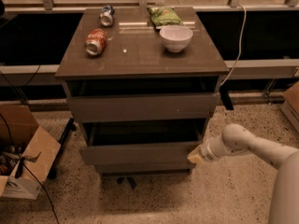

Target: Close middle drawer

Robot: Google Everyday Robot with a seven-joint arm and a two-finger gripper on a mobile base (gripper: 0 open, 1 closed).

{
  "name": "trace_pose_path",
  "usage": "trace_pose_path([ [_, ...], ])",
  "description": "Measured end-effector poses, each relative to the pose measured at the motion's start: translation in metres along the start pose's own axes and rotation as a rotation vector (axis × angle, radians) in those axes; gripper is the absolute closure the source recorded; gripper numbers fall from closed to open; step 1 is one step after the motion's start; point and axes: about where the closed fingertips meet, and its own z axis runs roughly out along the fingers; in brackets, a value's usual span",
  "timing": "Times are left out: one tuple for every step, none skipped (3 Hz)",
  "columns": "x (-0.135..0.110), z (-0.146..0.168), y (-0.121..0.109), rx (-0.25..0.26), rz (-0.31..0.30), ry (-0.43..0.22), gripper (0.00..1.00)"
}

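The middle drawer [140,154] of the grey-brown cabinet stands pulled out, its dark inside showing behind the plain flat front strip. My gripper [195,157] is at the right end of that front strip, touching it, with the white arm [252,146] coming in from the lower right. The taller-fronted drawer [142,107] above sits slightly out. A narrow short drawer front [142,168] shows just below the middle one.
On the cabinet top [140,55] are a white bowl [176,37], a green chip bag [163,16], a red can [96,41] and a second can [106,15]. An open cardboard box [23,153] stands on the floor at left. A white cable [240,36] hangs at right.
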Motion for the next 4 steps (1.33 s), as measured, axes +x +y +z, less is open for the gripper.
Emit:
trace_pose_path([
  [-0.020, 0.017, -0.021, 0.013, -0.049, -0.038, 1.00],
  [-0.035, 0.027, -0.042, 0.041, -0.083, -0.076, 1.00],
  [-0.047, 0.033, -0.058, 0.064, -0.114, -0.109, 0.83],
  [-0.048, 0.035, -0.058, 0.062, -0.115, -0.109, 0.52],
])
